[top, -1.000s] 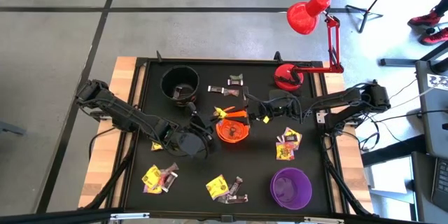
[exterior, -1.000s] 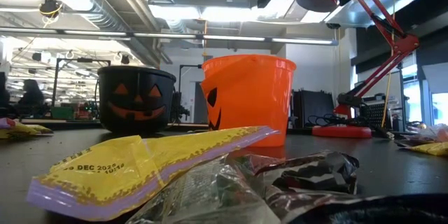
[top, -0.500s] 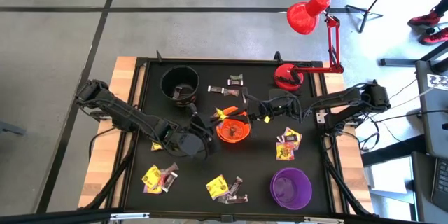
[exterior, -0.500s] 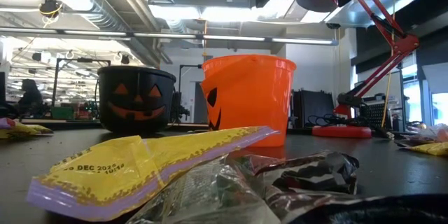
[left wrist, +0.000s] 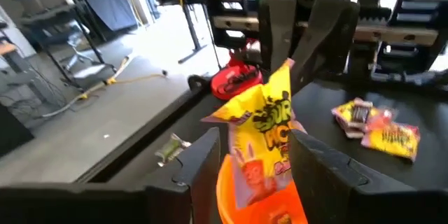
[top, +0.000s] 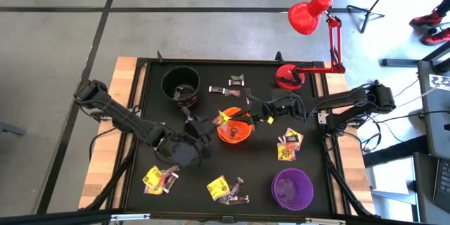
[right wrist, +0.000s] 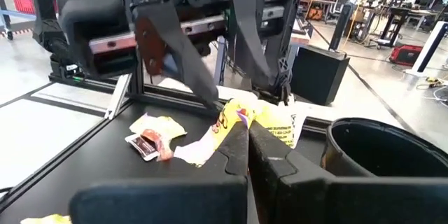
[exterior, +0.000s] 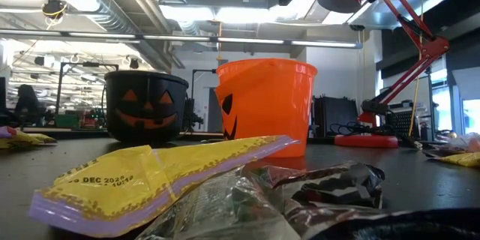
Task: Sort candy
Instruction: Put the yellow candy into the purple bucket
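Overhead, both claws meet above orange cup [top: 234, 132], wrist views show right claw [right wrist: 246, 134] pinching yellow candy [left wrist: 264, 136], left claw [left wrist: 252, 161] parted.

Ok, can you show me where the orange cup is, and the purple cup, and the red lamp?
orange cup [exterior: 264, 105]: low view, on the front of its wall.
purple cup [top: 292, 188]: high view, on its inside bottom.
red lamp [top: 308, 13]: high view, on the round shade.
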### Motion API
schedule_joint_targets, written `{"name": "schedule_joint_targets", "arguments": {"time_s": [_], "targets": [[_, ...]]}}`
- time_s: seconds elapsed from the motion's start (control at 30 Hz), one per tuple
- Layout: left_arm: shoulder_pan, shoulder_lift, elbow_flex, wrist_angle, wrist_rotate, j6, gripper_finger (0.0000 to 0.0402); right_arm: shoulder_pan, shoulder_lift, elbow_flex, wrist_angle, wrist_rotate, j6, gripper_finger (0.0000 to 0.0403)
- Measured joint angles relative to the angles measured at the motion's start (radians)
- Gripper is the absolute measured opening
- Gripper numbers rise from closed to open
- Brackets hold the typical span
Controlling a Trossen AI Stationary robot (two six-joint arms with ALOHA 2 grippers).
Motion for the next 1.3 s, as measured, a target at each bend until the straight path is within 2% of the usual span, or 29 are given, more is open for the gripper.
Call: {"name": "schedule_joint_targets", "arguments": {"time_s": [0.3,0.57,0.63,0.73,0.83,1.03,1.3], "targets": [[-0.085,-0.016,0.000,-0.021,-0.139,-0.001,0.0161,0.006,-0.134,0.000,-0.154,-0.061,0.000,0.0000],[-0.103,-0.016,0.000,-0.138,-0.143,-0.125,0.0162,0.117,-0.285,0.000,-0.385,-0.084,-0.076,0.0000],[-0.100,-0.016,0.000,-0.209,-0.114,-0.193,0.0161,0.162,-0.323,0.000,-0.443,-0.071,-0.102,0.0000],[-0.077,-0.017,0.000,-0.305,0.030,-0.307,0.0155,0.241,-0.371,0.000,-0.520,0.013,-0.133,0.0000],[-0.051,-0.017,-0.013,-0.326,0.093,-0.376,0.0145,0.314,-0.413,0.000,-0.620,0.098,-0.155,0.0000],[-0.029,-0.016,-0.051,-0.321,0.066,-0.398,0.0131,0.448,-0.447,0.000,-0.801,0.188,-0.130,0.0000],[0.007,-0.016,-0.054,-0.329,0.089,-0.394,0.0129,0.622,-0.447,0.000,-0.950,0.207,-0.005,0.0000]]}}
